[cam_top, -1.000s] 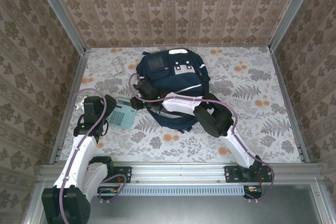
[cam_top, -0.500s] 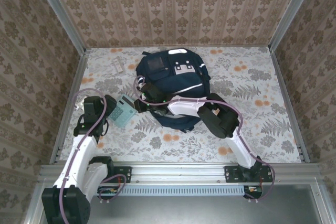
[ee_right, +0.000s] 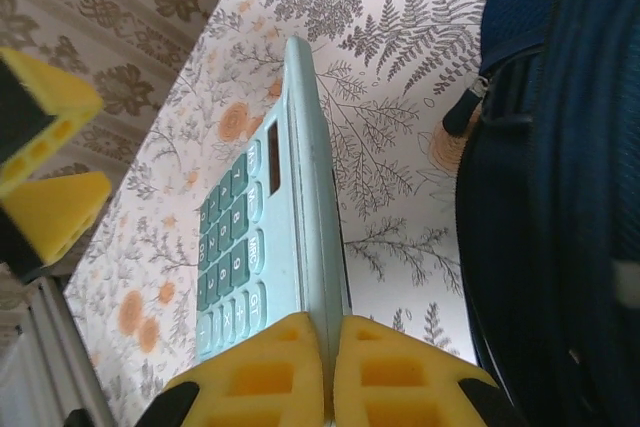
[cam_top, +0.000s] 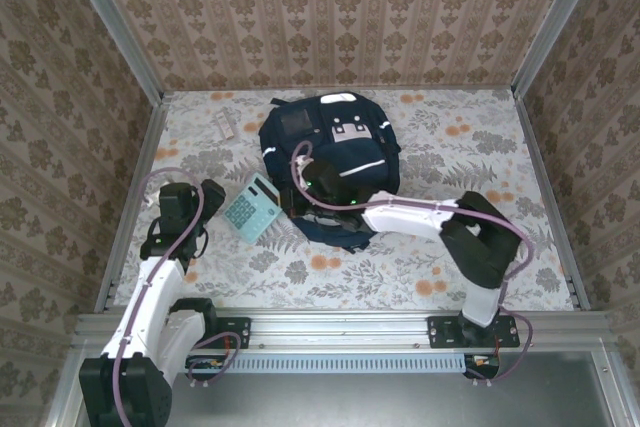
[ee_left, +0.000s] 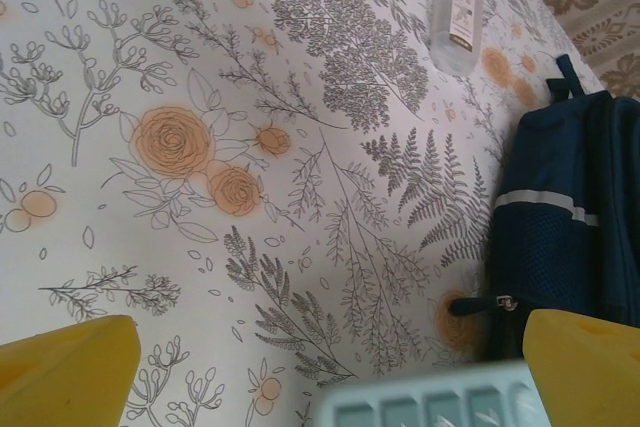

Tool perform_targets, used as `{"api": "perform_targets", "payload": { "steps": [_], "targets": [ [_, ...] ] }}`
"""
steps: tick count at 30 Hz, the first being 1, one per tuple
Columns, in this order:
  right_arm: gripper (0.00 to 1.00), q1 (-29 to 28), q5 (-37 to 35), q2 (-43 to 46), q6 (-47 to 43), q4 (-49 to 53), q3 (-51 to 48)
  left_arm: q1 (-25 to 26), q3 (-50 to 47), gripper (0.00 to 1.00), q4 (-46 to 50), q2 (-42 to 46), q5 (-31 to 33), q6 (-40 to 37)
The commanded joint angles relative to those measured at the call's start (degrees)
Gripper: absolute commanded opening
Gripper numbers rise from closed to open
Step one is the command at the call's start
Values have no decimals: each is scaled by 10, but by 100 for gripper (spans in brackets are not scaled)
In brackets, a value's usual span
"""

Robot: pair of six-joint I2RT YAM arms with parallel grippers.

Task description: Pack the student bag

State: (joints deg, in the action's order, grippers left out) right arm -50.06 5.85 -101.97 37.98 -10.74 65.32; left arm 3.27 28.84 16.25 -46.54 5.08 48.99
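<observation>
The backpack (cam_top: 335, 152) lies flat on the flowered surface (cam_top: 470, 147), toward the back and about midway across, with its white stripe and grey patch facing up. It is the largest thing in view.

The right arm reaches in from the right, across the near edge of the backpack. Its end effector (ee_right: 328, 347) is closed on the lower edge of a teal calculator (ee_right: 265, 237), with the yellow fingers (ee_right: 270, 367) pinching it from both sides. The calculator is turned partly on its edge, keys toward the left wall, just beside the backpack's left side. I cannot tell whether it touches the surface.

The left end effector (ee_left: 328, 347) is wide open and grips nothing. It sits left of the calculator, pointing toward it. In the left wrist view the calculator's top edge shows between the two spread yellow fingers (ee_left: 70, 372), with the backpack's dark side and a zipper pull (ee_left: 480, 304) beyond.

A small white packet (cam_top: 225, 125) lies near the back left of the surface, apart from the backpack.
</observation>
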Motion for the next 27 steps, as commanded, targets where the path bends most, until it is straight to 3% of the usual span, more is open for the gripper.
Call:
{"api": "perform_targets", "payload": {
  "steps": [1,8,15,18,27],
  "targets": [
    [4,15,-20,73,25,-41,-52,12,13,99,-16,-6,-16,-28],
    [5,44,-71,255,32,2,-181,102,40,97,-48,-32,-3,-83],
    [8,104,-120,493,36,123,-287,287,88,95,-109,-107,48,-183],
    [8,134,-133,581,37,193,-308,359,127,92,-128,-171,37,-238],
    [8,228,-169,788,57,373,-348,507,237,73,-101,-324,5,-384]
  ]
}}
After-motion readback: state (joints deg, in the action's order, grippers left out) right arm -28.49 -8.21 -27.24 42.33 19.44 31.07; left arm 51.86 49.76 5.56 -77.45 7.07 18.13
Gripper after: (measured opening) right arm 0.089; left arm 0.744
